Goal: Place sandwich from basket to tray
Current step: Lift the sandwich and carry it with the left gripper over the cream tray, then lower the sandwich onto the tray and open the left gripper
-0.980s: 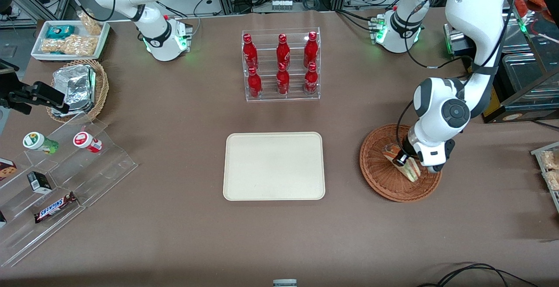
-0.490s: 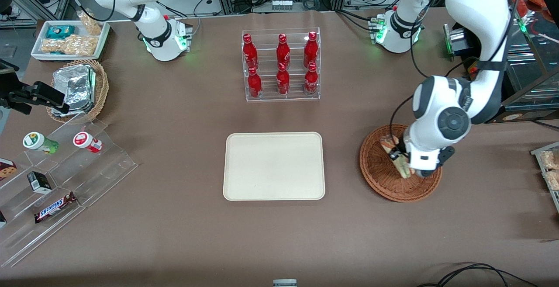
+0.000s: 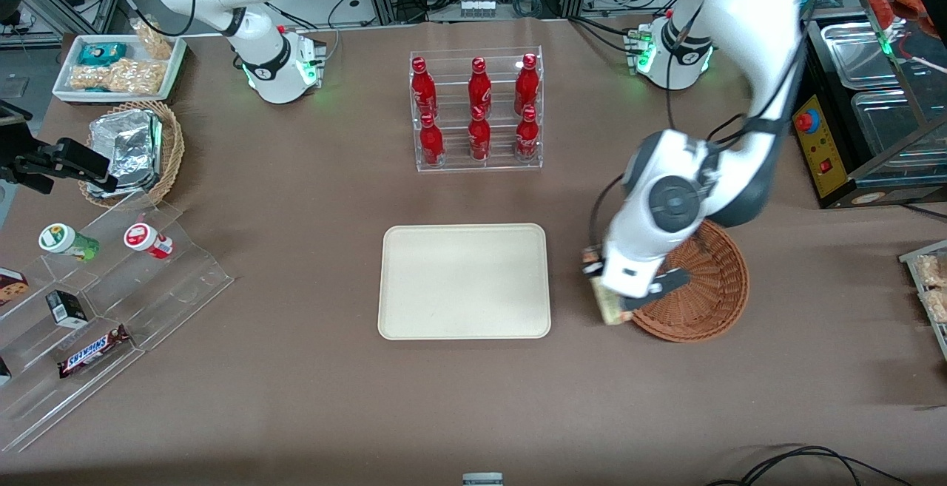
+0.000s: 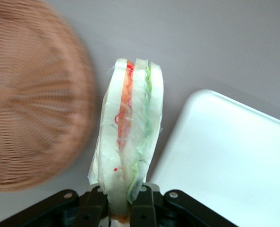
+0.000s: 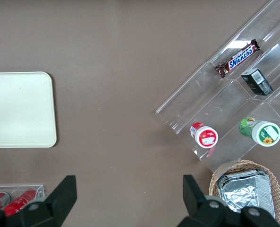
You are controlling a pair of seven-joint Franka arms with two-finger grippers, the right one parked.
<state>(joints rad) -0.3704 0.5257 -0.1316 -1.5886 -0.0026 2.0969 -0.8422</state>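
Note:
My left gripper [image 3: 608,295] is shut on the wrapped wedge sandwich [image 3: 607,307] and holds it in the air over the table, between the reddish-brown wicker basket [image 3: 714,294] and the cream tray [image 3: 464,279]. In the left wrist view the sandwich [image 4: 130,132] stands out from between the fingers [image 4: 93,208], showing pale bread with red, orange and green layers. The basket [image 4: 31,104] and the tray [image 4: 224,161] lie below it on either side. The basket holds nothing that I can see, and the tray is bare.
A clear rack of red bottles [image 3: 477,109] stands farther from the front camera than the tray. A clear stepped display with snacks [image 3: 103,301], a tan basket of foil packets [image 3: 133,149] and a white snack tray [image 3: 118,64] lie toward the parked arm's end.
My gripper has lifted the sandwich out of the basket and carried it sideways toward the tray. It now hangs just past the basket's rim.

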